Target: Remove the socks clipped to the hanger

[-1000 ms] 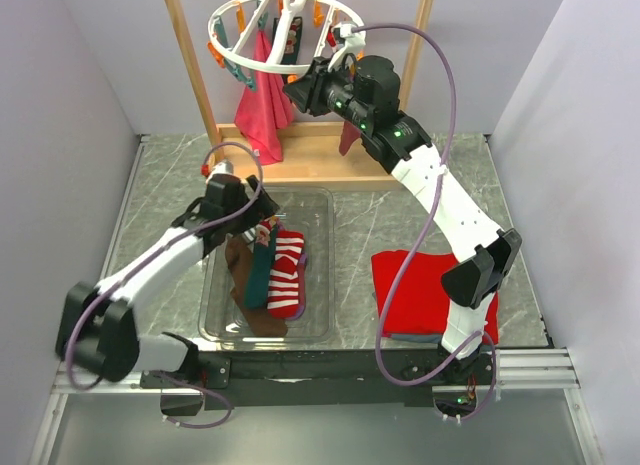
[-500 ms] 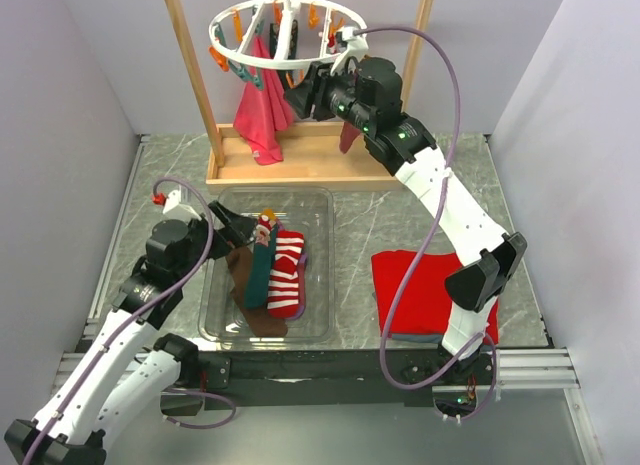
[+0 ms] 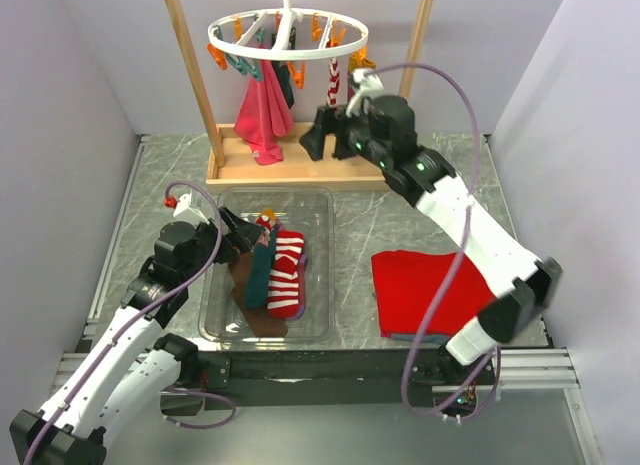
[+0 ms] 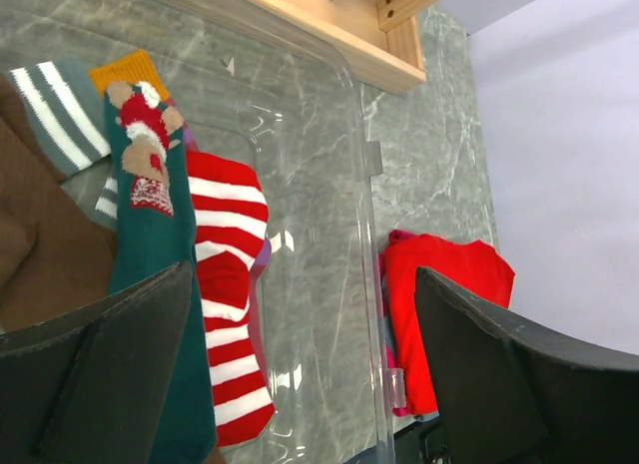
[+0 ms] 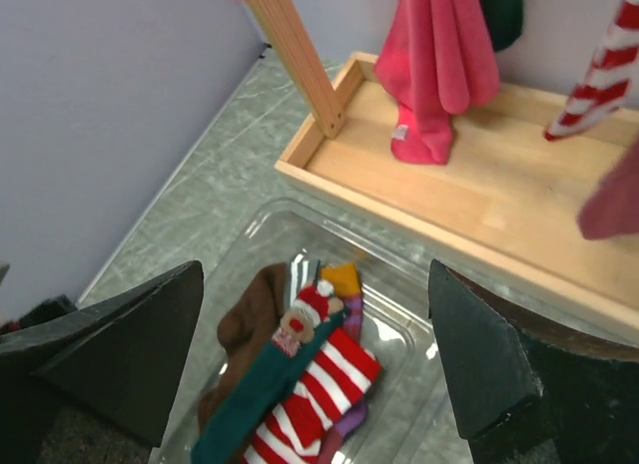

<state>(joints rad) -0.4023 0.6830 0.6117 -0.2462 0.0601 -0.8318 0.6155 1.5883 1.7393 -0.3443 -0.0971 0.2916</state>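
Found hanging from the round clip hanger [image 3: 288, 33]: a red-and-white striped sock [image 3: 333, 83] at its right side and a dark sock [image 3: 285, 80] nearer the middle, both with long axis vertical, above the wooden base [image 3: 290, 167].

Found lying in the clear bin [image 3: 331, 275]: a brown sock [image 3: 247, 290], a teal sock [image 3: 260, 270] and a second striped sock [image 3: 286, 275], side by side, lengthwise along the bin, touching and partly overlapped.

Noted beside the hanging socks: a pink cloth [image 3: 262, 110] draped from the same ring, with wooden posts [image 3: 195, 75] on either side.

Seen just below the ring: right gripper [image 3: 330, 140], fingers spread wide, holding nothing.

Seen at the bin's left rim: left gripper [image 3: 238, 235], fingers spread wide, empty.

Open tabletop [image 3: 355, 220] between bin and folded red cloth [image 3: 425, 290].
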